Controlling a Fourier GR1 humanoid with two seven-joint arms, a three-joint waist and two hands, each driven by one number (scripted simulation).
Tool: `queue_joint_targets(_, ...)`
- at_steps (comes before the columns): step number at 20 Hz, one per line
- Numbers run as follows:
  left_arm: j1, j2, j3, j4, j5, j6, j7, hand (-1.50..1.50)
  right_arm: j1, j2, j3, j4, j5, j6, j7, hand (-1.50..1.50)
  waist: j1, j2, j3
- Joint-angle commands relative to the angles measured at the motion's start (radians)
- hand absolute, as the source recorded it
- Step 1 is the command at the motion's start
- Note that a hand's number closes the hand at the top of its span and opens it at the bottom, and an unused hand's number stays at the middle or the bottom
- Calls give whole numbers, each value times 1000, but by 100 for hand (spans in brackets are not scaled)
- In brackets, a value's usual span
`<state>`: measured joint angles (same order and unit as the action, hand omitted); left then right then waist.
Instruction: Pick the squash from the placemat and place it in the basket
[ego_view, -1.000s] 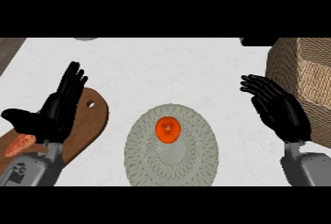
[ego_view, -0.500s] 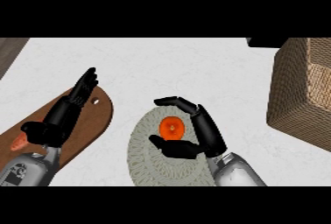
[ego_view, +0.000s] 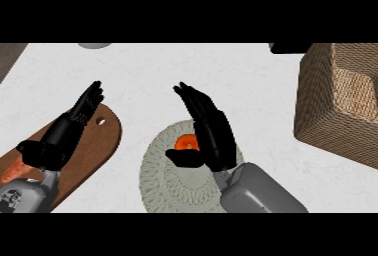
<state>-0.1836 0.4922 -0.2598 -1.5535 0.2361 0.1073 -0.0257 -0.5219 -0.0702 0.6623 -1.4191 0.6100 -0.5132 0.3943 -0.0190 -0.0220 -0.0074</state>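
Step in hand: grasp. Squash on placemat, near desk front edge, touching right robot hand: fingers straight, thumb under squash, not closed. Left robot hand open, resting over board. Next: close fingers, lift, carry to basket at right edge.
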Motion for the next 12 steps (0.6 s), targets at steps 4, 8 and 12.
queue_joint_targets(4,12,-8,5,6,0,-1,-7,0,-190,-96,18,-26,117,422,414,-150,-13,-2,0)
queue_joint_targets(8,14,-5,13,2,6,-11,-7,0,-228,-50,18,-156,-29,702,611,-150,-12,-1,3)
queue_joint_targets(12,24,0,17,-9,-16,-7,-23,0,-243,-29,-27,-331,-172,902,807,-150,-8,3,6)
